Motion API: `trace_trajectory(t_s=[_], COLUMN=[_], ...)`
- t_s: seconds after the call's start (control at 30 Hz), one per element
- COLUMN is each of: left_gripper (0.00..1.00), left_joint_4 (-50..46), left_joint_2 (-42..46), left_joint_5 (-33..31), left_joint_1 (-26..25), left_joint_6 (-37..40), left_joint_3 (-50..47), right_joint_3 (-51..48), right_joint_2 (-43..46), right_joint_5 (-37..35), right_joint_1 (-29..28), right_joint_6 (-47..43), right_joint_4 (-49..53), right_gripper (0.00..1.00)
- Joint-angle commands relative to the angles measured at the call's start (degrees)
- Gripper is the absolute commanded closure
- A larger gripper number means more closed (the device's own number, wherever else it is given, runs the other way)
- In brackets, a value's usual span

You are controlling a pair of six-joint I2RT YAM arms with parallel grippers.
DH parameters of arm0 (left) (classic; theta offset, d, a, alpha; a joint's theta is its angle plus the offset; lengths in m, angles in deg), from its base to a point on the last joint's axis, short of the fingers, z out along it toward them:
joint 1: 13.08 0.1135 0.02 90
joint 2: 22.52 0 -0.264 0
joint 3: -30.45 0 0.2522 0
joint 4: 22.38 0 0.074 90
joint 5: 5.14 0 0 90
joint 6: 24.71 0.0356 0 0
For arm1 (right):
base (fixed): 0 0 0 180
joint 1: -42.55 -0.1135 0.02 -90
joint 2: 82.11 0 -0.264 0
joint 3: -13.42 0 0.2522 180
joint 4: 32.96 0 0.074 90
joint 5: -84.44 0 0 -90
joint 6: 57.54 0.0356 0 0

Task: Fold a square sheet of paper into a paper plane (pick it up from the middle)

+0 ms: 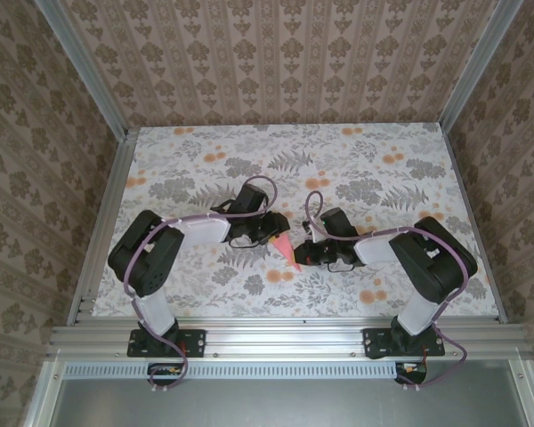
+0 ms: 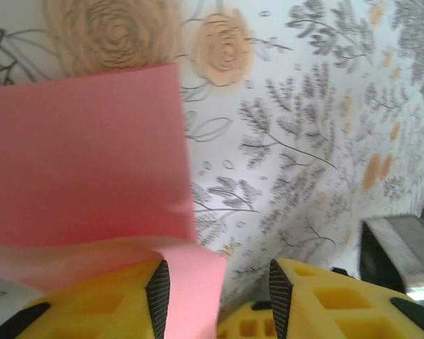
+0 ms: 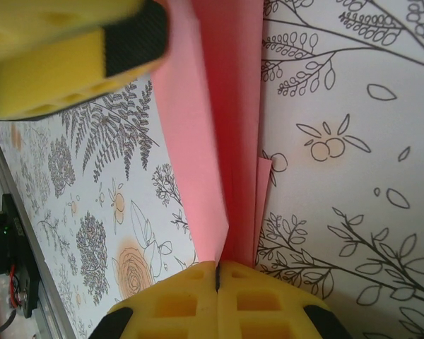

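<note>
— Right tool (image 3: 217, 274): how does it stand?

— Its two yellow fingers are pressed together, clamped on one end of the pink-red folded paper plane (image 3: 222, 106). The layers run straight out of the seam between them.

— And the left tool (image 2: 219, 295)?

— Apart, with a wide gap between the black pads. A loose flap of the paper plane lies against one pad (image 2: 157, 293); the other pad touches nothing.

— Where does the paper plane sit?

— Around the middle of the white worktop printed with grey ferns and orange flowers (image 1: 383, 178), somewhat nearer the near edge than the far edge. It is between the two tools, which meet there. From above it shows as a slim sliver with its point toward the near edge.

— Is it flat on the worktop?

— I cannot tell. The left wrist view has a broad pink panel stretching away from the fingers, the print beyond it. The right tool's wrist view has several folded layers side by side, with a narrow strip peeking out along one side. A yellow finger (image 3: 63, 63) of the left tool is just beside the paper's far end; whether it touches, I cannot tell.
</note>
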Motion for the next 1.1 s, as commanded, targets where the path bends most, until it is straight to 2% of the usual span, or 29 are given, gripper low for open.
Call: trace_trajectory(t_s=[0.0, 0.23, 0.37, 0.47, 0.63, 1.07], left_gripper=[0.51, 0.39, 0.38, 0.42, 0.53, 0.57], left_joint_4=[-2.2, -5.8, -7.1, -7.5, -7.1, -1.8], left_joint_2=[3.7, 8.2, 9.7, 9.8, 8.0, 0.8], left_joint_5=[-0.4, -2.9, -4.3, -4.3, -3.9, -3.2], left_joint_1=[-0.4, -0.8, -1.3, -1.9, -3.8, -5.5], left_joint_6=[2.0, 4.2, 5.0, 5.3, 5.6, 3.2], left_joint_3=[2.1, 2.7, 2.5, 2.2, 2.7, 2.2], right_joint_3=[0.0, 0.8, 1.2, 1.3, 1.6, 1.8], right_joint_2=[-3.2, -3.7, -3.7, -3.5, -3.5, -3.6], right_joint_5=[-4.4, -4.7, -4.7, -4.7, -4.8, -4.8], right_joint_1=[-0.4, -0.4, -0.4, -0.4, -0.4, -0.4], right_joint_6=[-0.3, 0.0, 0.4, 0.3, 0.2, 0.1], right_joint_4=[7.6, 9.3, 9.6, 10.1, 10.8, 11.6], right_gripper=[1.0, 1.0, 1.0, 1.0, 1.0, 1.0])
